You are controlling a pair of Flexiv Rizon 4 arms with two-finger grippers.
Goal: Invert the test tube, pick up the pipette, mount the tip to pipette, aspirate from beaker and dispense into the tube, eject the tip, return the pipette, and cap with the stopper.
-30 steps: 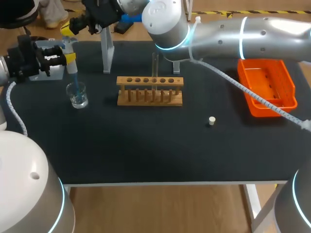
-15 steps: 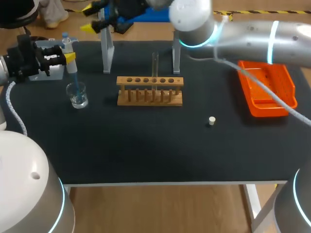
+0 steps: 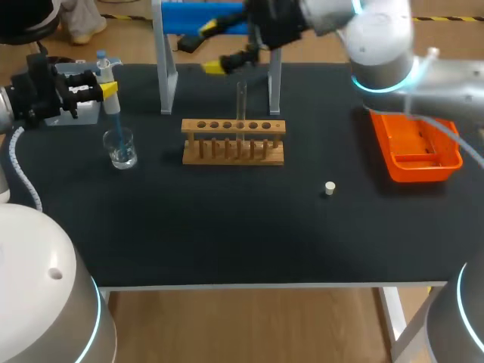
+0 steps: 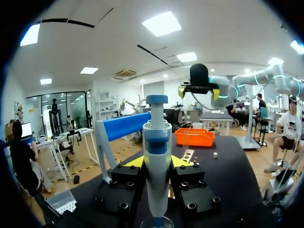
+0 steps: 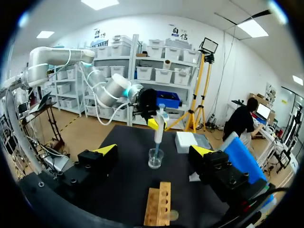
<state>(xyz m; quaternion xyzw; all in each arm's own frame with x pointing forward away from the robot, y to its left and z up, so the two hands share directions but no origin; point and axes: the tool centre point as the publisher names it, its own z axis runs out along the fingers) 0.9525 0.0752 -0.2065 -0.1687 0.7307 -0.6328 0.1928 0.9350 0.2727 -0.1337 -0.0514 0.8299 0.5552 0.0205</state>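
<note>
Pipette [image 4: 156, 156], white and blue plastic, is standing tip-down in the beaker, left of the rack

Your left gripper [image 3: 107, 85] is clamping the pipette by its body, with the yellow-tipped fingers pressing it from both sides. It is carrying the pipette upright so that the thin blue tip is pointing straight down into the small clear glass beaker [image 3: 120, 148]. That beaker is sitting to the left of the light wooden test tube rack [image 3: 233, 142], near it but not touching. Judging by this pose, you are working the aspirate step. The vertical hold is likely keeping the tip centred in the glass and off its wall. Whether the tip is reaching the liquid is not clear.

Your right gripper [image 3: 212, 48] is hanging high behind the rack, beside the blue crossbar of the grey two-post stand [image 3: 163, 72]. Its fingers are spread wide with nothing between them. That spot is probably giving the left arm room.

The clear glass test tube [image 3: 241, 98] is standing upright in a hole of the rack, ready to be filled. The small white stopper [image 3: 330, 187] is lying on the black table [image 3: 227, 242], in front of the rack and to its right, waiting for the capping. The orange plastic tray [image 3: 416, 172] is sitting well to the right of the rack, likely there for catching the ejected tip.
</note>
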